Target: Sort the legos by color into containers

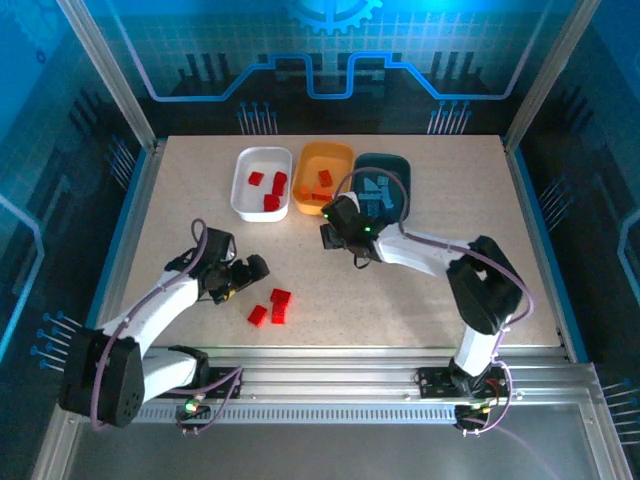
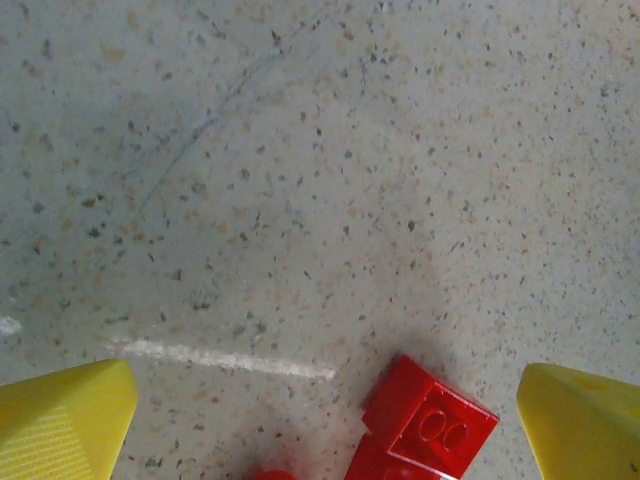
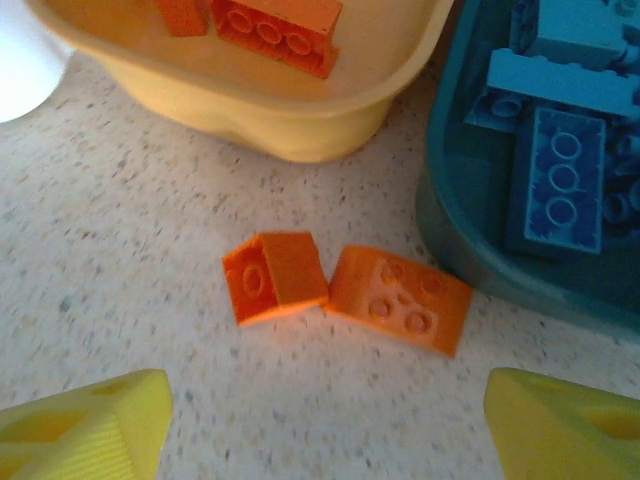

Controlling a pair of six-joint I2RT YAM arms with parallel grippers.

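Three red legos (image 1: pixel 272 306) lie loose on the table just right of my left gripper (image 1: pixel 254 270). In the left wrist view this gripper (image 2: pixel 325 432) is open, with a red brick (image 2: pixel 430 420) low between its yellow fingertips (image 2: pixel 70 420). My right gripper (image 1: pixel 336 218) hovers in front of the orange tub (image 1: pixel 301 180). It is open (image 3: pixel 325 425) above two orange legos (image 3: pixel 275 275), (image 3: pixel 400 298) on the table. The white tub (image 1: pixel 240 188) holds red bricks, the orange tub (image 3: pixel 250 100) orange ones, and the dark teal tub (image 3: pixel 450 220) blue ones.
The three tubs stand side by side at the back middle of the table. A corner of the white tub (image 3: pixel 20 70) sits left of the orange one. A white scratch (image 2: pixel 220 358) marks the speckled tabletop (image 1: pixel 420 300). Metal frame posts border the table.
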